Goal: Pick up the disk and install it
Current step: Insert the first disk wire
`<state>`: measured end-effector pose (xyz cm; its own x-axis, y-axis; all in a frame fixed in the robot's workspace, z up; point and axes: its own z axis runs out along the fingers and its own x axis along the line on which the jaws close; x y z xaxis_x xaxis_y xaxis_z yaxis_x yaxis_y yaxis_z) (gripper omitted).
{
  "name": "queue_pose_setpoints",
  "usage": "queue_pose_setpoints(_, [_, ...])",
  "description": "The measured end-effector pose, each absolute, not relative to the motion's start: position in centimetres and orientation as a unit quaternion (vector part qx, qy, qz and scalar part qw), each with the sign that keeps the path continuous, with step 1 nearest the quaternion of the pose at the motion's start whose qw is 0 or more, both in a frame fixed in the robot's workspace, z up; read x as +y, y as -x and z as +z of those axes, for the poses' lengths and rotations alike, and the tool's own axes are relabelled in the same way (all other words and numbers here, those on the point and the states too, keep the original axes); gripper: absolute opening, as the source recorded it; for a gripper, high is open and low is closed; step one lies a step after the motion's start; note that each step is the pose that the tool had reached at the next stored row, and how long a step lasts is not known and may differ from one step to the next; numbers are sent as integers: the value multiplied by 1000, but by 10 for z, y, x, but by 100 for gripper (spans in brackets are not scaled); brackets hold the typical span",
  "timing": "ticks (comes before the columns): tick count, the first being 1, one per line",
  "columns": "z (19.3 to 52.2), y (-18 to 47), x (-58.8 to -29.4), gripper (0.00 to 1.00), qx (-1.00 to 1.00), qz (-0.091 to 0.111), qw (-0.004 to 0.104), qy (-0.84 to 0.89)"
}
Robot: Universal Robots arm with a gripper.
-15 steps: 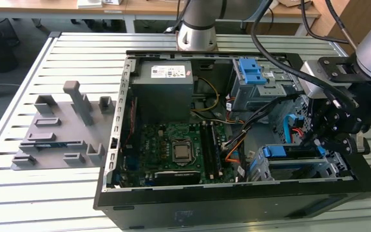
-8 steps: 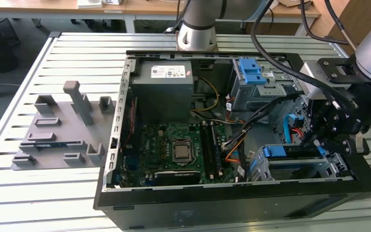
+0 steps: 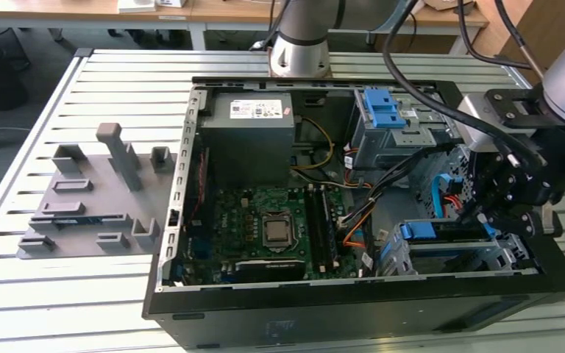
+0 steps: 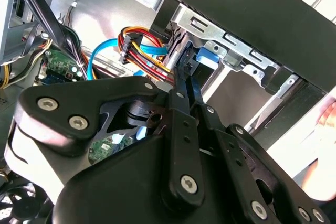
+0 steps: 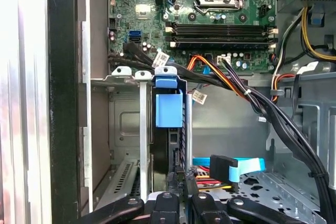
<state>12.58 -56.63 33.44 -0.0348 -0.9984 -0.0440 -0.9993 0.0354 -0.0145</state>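
Gripper point(image 5: 181, 190) down inside the open computer case point(image 3: 293, 323), fingers pinched narrow on the rear edge of the disk point(image 5: 169, 129). The disk stands on edge in the drive bay point(image 5: 131, 129) at the case's corner, blue bracket tab point(image 5: 168, 108) facing the motherboard point(image 5: 210, 19). Looks rigid, fairly heavy, shock-sensitive; best held by the bracket edges, clear of the cables point(image 5: 231, 85).

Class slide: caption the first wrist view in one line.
Pincer at the disk, which stands on edge in its bay beside the motherboard.
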Motion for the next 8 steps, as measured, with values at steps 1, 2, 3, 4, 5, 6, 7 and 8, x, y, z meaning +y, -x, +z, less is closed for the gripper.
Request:
queue_pose_setpoints(1, [334,-126,-566,16,719,10,20,694])
queue_pose_setpoints(2, [334,-127,-566,16,719,11,20,694])
queue_pose_setpoints(3, [334,-127,-567,16,719,11,20,694])
queue_pose_setpoints(4, [334,-128,-567,16,719,12,19,694])
queue_pose_setpoints(5, [334,-128,-567,16,719,12,19,694])
queue_pose_setpoints(6, [334,-129,-567,16,719,12,19,694])
queue_pose_setpoints(7, [334,-129,-567,16,719,12,19,694])
queue_pose_setpoints(8, [334,-129,-567,16,719,12,19,694])
